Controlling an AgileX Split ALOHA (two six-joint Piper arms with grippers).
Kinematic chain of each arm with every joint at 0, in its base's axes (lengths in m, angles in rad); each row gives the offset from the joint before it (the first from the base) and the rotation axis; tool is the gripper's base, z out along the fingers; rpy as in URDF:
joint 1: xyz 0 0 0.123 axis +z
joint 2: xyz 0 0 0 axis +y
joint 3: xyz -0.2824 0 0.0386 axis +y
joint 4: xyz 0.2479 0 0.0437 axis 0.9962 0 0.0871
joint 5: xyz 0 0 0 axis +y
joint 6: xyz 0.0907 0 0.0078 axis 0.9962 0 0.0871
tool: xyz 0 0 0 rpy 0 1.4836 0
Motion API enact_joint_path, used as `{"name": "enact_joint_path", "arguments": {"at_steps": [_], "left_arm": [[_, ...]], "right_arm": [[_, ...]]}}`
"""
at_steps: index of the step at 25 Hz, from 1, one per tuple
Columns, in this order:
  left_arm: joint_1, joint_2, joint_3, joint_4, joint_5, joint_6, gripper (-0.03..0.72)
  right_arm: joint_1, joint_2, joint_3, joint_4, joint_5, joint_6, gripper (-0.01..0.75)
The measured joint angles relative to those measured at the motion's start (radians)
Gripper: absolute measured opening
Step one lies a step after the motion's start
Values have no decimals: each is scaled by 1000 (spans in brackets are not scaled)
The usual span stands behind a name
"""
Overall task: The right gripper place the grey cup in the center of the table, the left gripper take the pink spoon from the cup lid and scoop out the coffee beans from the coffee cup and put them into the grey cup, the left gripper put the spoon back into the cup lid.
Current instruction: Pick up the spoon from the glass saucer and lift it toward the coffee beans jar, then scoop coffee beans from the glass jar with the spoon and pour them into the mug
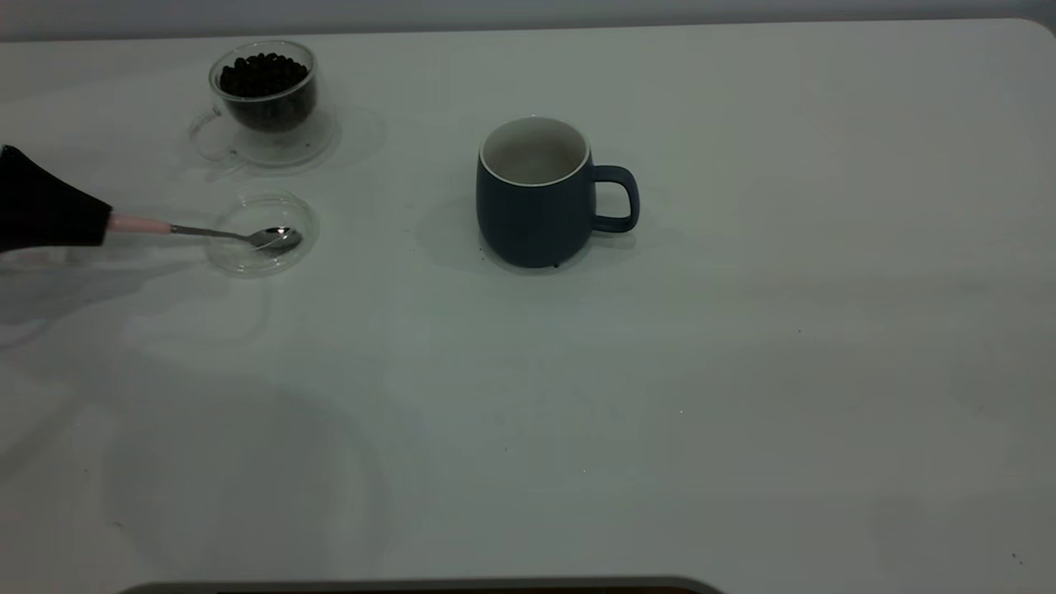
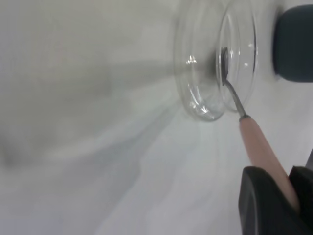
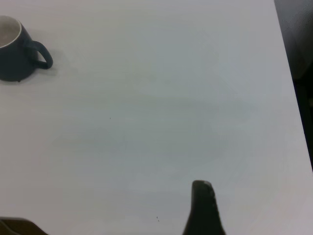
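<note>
The grey cup stands upright near the table's middle, its handle pointing right and its white inside bare. At the far left edge my left gripper is shut on the pale pink handle of the pink spoon. The spoon's metal bowl sits inside the clear cup lid. In the left wrist view, the spoon runs from my left gripper into the lid. The coffee cup, full of coffee beans, stands behind the lid. My right gripper hangs over bare table, far from the cup.
The coffee cup rests on a clear saucer at the back left. The white table stretches wide to the right and front of the grey cup. Its right edge shows in the right wrist view.
</note>
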Motion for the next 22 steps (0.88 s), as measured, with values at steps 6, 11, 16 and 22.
{"name": "enact_joint_path", "arguments": {"at_steps": [6,11,16,22], "left_arm": [[10,-70,0,14,29,-17,128],[12,-132,0,56,46,-75,128],[12,-228,0,49,50,-86,128],[-6,-346,0,4,-40,-29,128]], "right_arm": [[0,0,0,0,0,0,591],[0,0,0,0,0,0,591],[0,0,0,0,0,0,591],[0,0,0,0,0,0,591]]}}
